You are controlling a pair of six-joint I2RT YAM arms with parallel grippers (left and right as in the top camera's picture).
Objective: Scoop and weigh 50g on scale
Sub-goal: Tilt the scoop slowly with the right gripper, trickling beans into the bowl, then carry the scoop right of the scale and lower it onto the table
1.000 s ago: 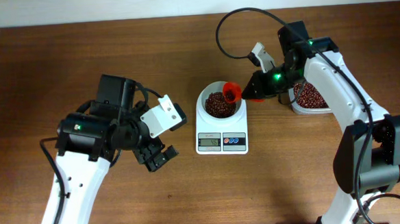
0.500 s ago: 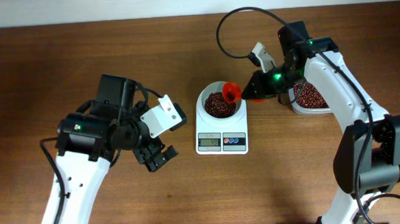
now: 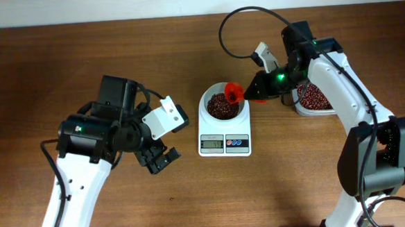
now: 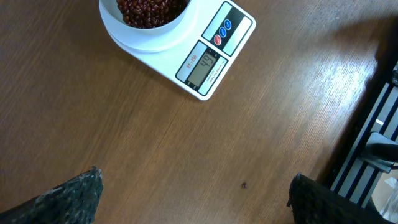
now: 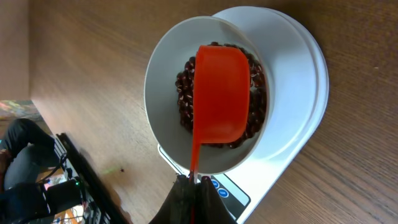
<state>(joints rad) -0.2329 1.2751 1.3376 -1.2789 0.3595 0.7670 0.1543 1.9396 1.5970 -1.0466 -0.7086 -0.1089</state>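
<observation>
We found the scale (image 3: 224, 130) near the middle of the table (image 3: 81, 57). Its round white bowl (image 3: 204, 107) sat at the 12 o'clock end and its grey display (image 3: 212, 143) at the 6 o'clock end. The red and blue buttons (image 3: 238, 142) were just at 3 o'clock of the display. The digits read 49.

The dark red-brown beans (image 3: 218, 108) lay heaped in the bowl. More of them filled a clear tub (image 3: 312, 112) at 3 o'clock of the scale, partly hidden under the right arm.

The right gripper (image 3: 258, 93) reached in from 3 o'clock. Its fingers (image 5: 180, 205) were pressed together on the thin handle of an orange-red scoop (image 5: 221, 93). From the wrist view we saw the scoop's cup over the bowl, covering the middle of the beans. We could not tell whether it touched them or whether any beans were in it.

The left gripper (image 3: 160, 159) hung over bare wood at about 8 o'clock of the scale, well apart from it. Its fingers (image 4: 71, 196) were spread wide and held nothing.
</observation>
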